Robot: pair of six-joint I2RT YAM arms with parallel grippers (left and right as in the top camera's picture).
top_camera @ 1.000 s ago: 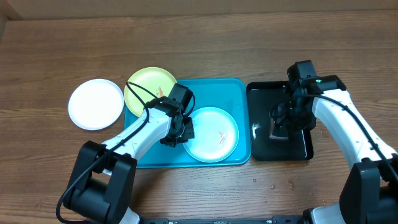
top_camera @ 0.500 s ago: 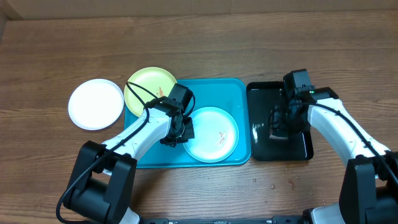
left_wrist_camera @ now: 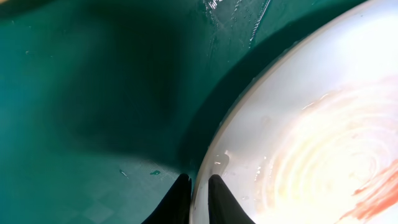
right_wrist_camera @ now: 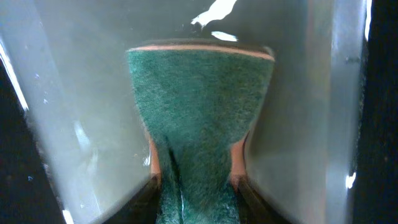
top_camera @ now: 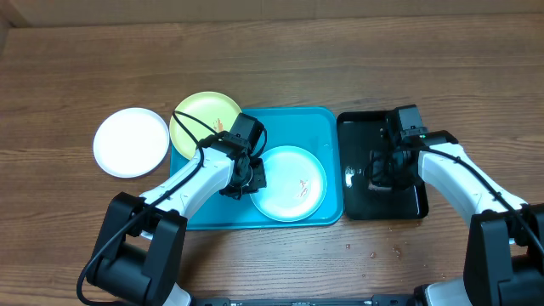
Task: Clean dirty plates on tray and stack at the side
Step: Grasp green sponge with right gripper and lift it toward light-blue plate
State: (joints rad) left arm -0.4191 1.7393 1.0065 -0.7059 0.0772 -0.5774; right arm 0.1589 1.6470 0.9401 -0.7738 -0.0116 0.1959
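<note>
A light blue plate (top_camera: pixel 290 183) with orange-red smears lies on the turquoise tray (top_camera: pixel 204 206). My left gripper (top_camera: pixel 249 179) is shut on the plate's left rim. The left wrist view has one finger under the rim and one on top of the plate (left_wrist_camera: pixel 311 137), with the tray (left_wrist_camera: pixel 93 93) beside it. The yellow-green plate (top_camera: pixel 202 117) overlaps the tray's far left corner. The white plate (top_camera: pixel 131 142) rests on the table to the left. My right gripper (right_wrist_camera: pixel 196 190) is shut on a green sponge (right_wrist_camera: pixel 199 99), squeezing its waist.
The black tray (top_camera: pixel 408 204) stands right of the turquoise one, with my right gripper (top_camera: pixel 377 170) low over it; its wet floor (right_wrist_camera: pixel 81 112) shines grey. Small specks (top_camera: pixel 374 252) dot the table near the front edge.
My right gripper has closed on the sponge, and its arm has shifted slightly toward the near side over the black tray. The left arm and the plates have not moved.
</note>
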